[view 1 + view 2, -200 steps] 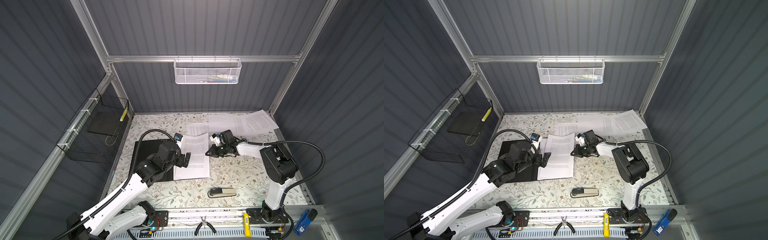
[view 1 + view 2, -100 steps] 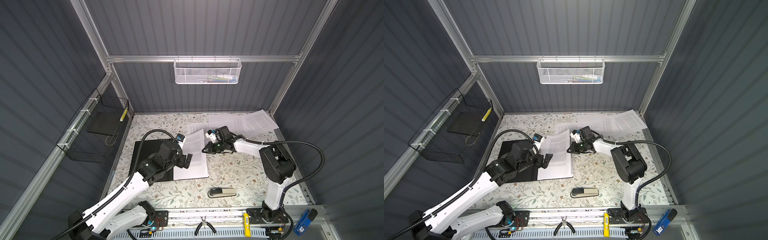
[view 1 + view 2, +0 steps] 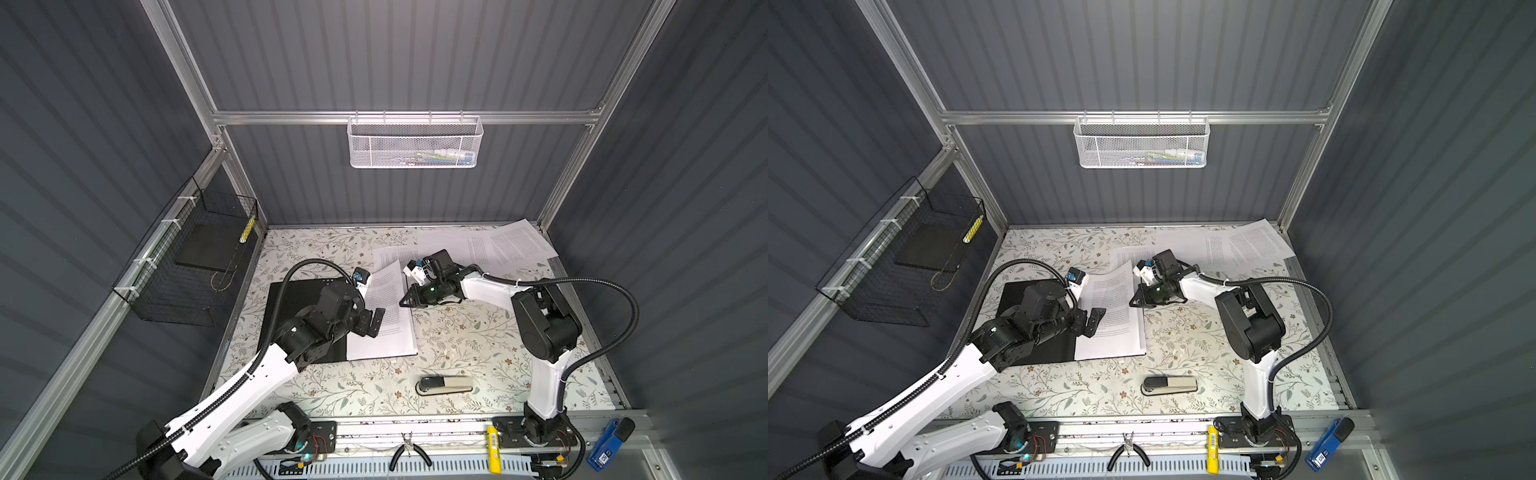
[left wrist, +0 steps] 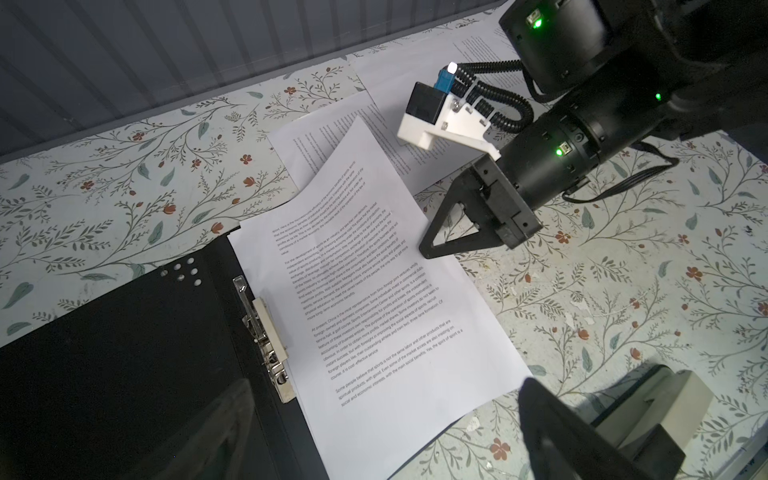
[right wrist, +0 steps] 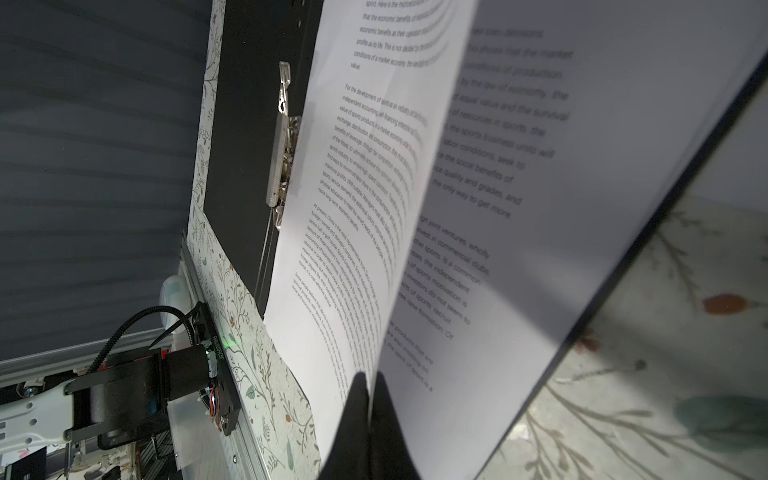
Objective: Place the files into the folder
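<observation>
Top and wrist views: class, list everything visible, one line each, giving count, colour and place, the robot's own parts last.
folder: one, black, open, left of centre.
files: at least two, white, on the folder's right half; more loose at back right.
stapler: one, grey-black, near front.
mesh basket: one, white, back wall.
wire basket: one, black, left wall, holding a dark slab.
pliers: one, dark, front rail.
left gripper: one, black, open above the files.
right gripper: one, black, shut on the top file's edge.
</observation>
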{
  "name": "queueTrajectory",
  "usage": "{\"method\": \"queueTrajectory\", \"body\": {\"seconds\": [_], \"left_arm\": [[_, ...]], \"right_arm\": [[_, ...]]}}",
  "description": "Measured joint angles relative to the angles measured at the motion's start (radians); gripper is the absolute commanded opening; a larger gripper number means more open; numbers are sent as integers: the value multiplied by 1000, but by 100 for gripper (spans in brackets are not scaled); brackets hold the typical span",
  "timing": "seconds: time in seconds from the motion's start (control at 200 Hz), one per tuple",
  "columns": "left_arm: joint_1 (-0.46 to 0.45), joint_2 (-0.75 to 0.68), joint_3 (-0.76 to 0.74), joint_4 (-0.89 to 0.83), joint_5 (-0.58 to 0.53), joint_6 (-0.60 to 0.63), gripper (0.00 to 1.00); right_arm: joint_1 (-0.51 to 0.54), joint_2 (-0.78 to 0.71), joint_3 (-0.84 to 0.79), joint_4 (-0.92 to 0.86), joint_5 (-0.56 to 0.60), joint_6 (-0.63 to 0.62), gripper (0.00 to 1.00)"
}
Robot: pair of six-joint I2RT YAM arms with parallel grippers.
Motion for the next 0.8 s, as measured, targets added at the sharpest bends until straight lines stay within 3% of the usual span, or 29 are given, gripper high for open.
{"method": "queueTrajectory", "body": {"seconds": [0.8], "left_arm": [[0,0,0,0,7,0,100]], "right_arm": [[15,53,48,-44,-10,-31,0]]}}
